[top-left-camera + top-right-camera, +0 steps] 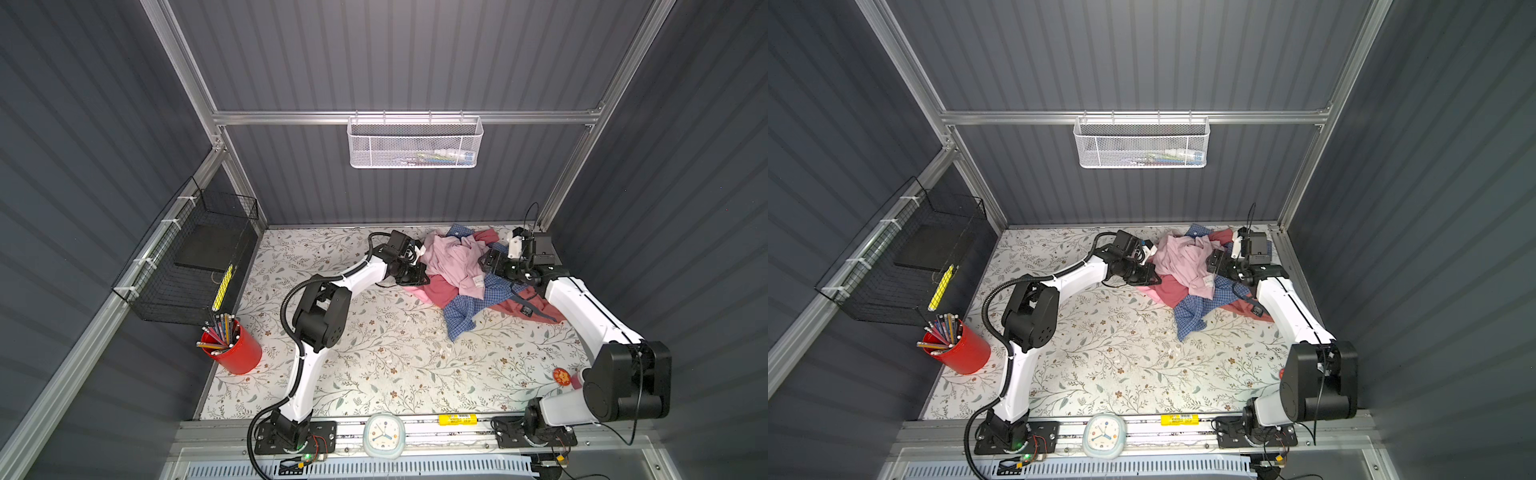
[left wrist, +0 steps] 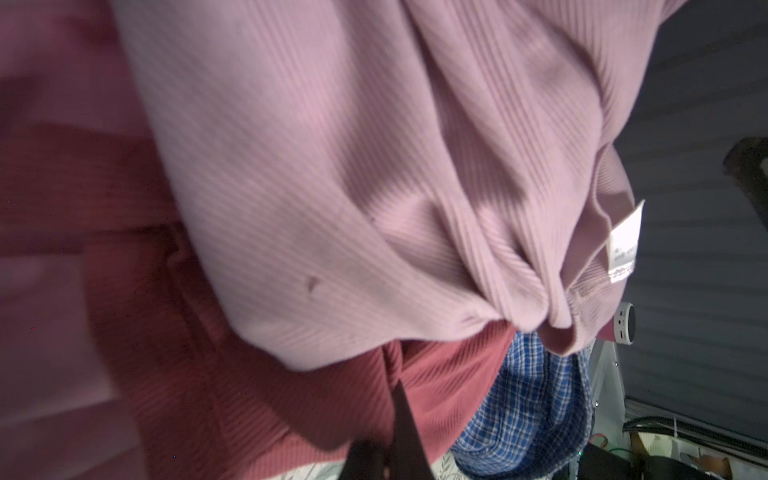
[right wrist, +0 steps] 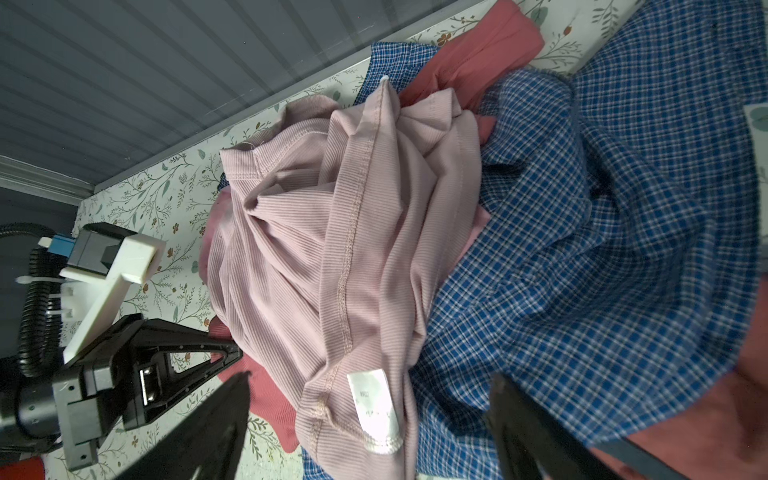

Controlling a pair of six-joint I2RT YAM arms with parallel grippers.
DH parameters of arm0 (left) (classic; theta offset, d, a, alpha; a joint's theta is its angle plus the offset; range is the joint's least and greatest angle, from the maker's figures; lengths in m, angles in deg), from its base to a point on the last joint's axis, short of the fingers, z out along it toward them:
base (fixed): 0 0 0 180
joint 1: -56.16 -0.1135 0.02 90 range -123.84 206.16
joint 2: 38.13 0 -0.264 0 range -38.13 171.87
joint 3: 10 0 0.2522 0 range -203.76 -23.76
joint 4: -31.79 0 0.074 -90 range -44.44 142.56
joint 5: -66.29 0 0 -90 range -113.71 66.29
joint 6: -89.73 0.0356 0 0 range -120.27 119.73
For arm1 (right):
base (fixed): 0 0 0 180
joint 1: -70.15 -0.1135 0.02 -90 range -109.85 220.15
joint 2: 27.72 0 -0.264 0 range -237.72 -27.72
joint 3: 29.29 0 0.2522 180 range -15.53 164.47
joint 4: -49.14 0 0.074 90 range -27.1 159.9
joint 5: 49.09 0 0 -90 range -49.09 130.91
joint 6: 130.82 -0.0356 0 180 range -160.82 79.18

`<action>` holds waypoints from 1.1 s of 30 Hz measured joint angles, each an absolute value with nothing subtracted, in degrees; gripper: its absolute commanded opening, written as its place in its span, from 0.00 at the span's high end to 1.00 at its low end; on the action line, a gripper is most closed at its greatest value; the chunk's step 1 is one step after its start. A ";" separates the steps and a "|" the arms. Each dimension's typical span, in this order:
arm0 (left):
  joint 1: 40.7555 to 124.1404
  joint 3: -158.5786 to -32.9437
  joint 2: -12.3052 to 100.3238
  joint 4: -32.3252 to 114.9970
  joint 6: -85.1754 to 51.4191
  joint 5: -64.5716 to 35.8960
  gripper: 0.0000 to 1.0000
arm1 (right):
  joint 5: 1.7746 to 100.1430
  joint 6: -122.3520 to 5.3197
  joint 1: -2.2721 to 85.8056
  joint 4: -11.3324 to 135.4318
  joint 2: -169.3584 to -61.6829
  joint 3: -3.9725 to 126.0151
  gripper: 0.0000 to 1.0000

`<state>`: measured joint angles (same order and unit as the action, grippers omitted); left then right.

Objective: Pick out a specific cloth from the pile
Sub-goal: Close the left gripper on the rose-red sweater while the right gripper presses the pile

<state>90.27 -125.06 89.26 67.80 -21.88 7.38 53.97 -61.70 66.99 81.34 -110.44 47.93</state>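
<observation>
The pile (image 1: 461, 266) (image 1: 1187, 266) lies at the back right of the table in both top views, with a pale pink ribbed garment (image 3: 353, 249) on top. The cloth (image 1: 436, 291) (image 1: 1169, 291), rose-red and ribbed, shows beneath that garment at the pile's left side. My left gripper (image 1: 422, 278) (image 1: 1152, 277) (image 2: 399, 386) is shut on a raised fold of the cloth (image 2: 449, 374). My right gripper (image 1: 484, 262) (image 1: 1213, 262) (image 3: 370, 376) hangs open over the pale pink garment's label and the blue checked shirt (image 3: 602, 249), with nothing between its fingers.
A salmon-red piece (image 1: 523, 307) lies under the right arm and a strip of bright pink (image 1: 415, 293) at the pile's left edge. A red pencil cup (image 1: 235, 351) and a black wire basket (image 1: 191, 257) stand at the left. A clock (image 1: 384, 434) sits on the front rail.
</observation>
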 measured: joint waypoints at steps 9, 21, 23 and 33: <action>90.27 -123.55 83.56 66.53 -21.72 2.88 1.00 | 55.21 -61.57 67.01 78.49 -107.90 46.77 0.10; 93.04 -127.88 77.24 69.41 -15.17 -3.44 1.00 | 58.51 -62.29 67.01 74.41 -107.92 43.67 0.10; 93.81 -128.77 76.93 70.46 -13.83 -4.70 1.00 | 58.73 -62.47 67.01 73.95 -108.01 43.47 0.11; 96.36 -136.97 76.85 75.97 -8.19 -8.51 1.00 | 62.25 -64.04 67.04 71.87 -111.31 41.53 0.11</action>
<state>96.36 -136.97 76.85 75.97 -8.19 -8.51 62.25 -64.04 67.04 71.87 -111.31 41.53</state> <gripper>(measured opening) 0.051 0.892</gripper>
